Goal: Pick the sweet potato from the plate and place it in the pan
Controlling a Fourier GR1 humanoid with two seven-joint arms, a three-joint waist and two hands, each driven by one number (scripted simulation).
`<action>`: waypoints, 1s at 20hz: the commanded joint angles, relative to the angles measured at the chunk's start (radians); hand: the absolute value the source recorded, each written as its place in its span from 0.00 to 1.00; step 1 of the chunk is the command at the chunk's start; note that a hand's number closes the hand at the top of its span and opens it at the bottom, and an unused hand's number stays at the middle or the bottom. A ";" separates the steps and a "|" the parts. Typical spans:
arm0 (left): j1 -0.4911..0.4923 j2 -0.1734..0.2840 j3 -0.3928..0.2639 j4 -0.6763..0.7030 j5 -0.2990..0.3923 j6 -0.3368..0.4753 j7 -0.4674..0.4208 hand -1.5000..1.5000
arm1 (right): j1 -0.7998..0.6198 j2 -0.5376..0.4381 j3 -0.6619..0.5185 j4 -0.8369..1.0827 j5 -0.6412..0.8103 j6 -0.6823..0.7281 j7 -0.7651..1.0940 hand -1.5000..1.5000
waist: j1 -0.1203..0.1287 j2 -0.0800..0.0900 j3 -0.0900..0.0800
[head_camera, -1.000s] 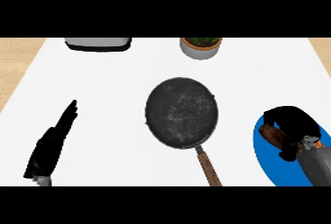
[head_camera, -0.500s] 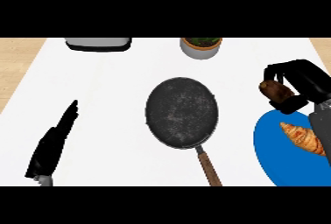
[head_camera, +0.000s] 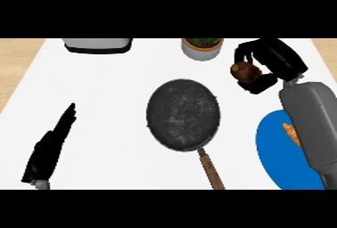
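The right hand (head_camera: 273, 62), fingers curled around the sweet potato (head_camera: 245, 71), sits right of the pan (head_camera: 182, 114), beyond the plate (head_camera: 273, 147), while the left hand (head_camera: 49, 147) rests open near left.

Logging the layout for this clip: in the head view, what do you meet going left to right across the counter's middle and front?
Left hand → pan → sweet potato held in the right hand → blue plate.

Single head view, steeply downward onto the counter (head_camera: 118, 89).
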 commanded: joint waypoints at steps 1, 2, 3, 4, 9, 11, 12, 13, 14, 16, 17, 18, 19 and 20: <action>0.003 0.000 0.005 -0.001 -0.007 0.001 0.004 0.50 | -0.091 0.094 0.019 -0.011 -0.036 0.100 0.096 1.00 | -0.011 -0.004 -0.001; 0.017 0.014 0.008 -0.077 0.012 -0.020 0.051 0.50 | -0.056 0.137 0.049 0.020 -0.011 0.047 0.071 1.00 | -0.006 -0.004 0.000; 0.037 -0.021 -0.021 -0.042 -0.025 0.013 0.017 0.50 | -0.084 0.165 0.048 0.037 -0.017 0.051 0.089 1.00 | -0.006 -0.003 0.000; -0.015 -0.013 -0.011 -0.020 -0.015 0.001 0.040 0.50 | -0.141 0.165 0.027 0.108 -0.030 0.068 0.082 1.00 | -0.004 0.000 0.000; -0.013 -0.017 -0.018 0.004 -0.028 0.002 0.007 0.50 | -0.185 0.308 0.055 0.280 0.006 -0.004 0.124 1.00 | 0.003 0.003 0.000; 0.079 -0.023 -0.022 -0.052 -0.020 -0.001 -0.019 0.50 | -0.203 0.326 0.070 0.337 0.036 -0.032 0.136 1.00 | 0.008 0.002 0.000; 0.012 -0.015 -0.016 -0.030 -0.026 -0.003 0.022 0.50 | -0.196 0.345 0.140 0.360 -0.006 -0.088 0.147 1.00 | 0.014 0.004 0.000; -0.043 -0.014 -0.004 0.034 -0.015 -0.008 -0.005 0.50 | -0.222 0.346 0.178 0.404 -0.018 -0.104 0.183 1.00 | 0.020 0.007 -0.001; 0.017 -0.022 -0.032 -0.056 -0.035 -0.001 0.024 0.50 | -0.246 0.347 0.187 0.432 -0.019 -0.083 0.201 1.00 | 0.024 0.004 0.000; -0.095 -0.051 -0.040 0.060 -0.049 0.020 0.027 0.50 | -0.240 0.348 0.309 0.457 -0.079 -0.148 0.218 1.00 | 0.033 0.010 0.000; -0.034 -0.047 -0.048 -0.015 -0.042 0.006 0.033 0.50 | -0.271 0.348 0.281 0.537 -0.040 -0.184 0.179 1.00 | 0.038 0.010 0.000; -0.068 -0.012 -0.013 -0.012 -0.005 -0.030 0.062 0.50 | -0.235 0.348 0.350 0.531 -0.056 -0.188 0.175 1.00 | 0.052 0.012 0.000; -0.052 -0.043 -0.041 0.011 -0.050 0.014 0.016 0.50 | -0.233 0.348 0.379 0.554 -0.044 -0.194 0.168 1.00 | 0.048 0.013 0.000; -0.081 -0.016 -0.016 0.061 -0.020 -0.024 -0.004 0.50 | -0.225 0.348 0.453 0.521 -0.050 -0.177 0.196 1.00 | 0.054 0.013 -0.001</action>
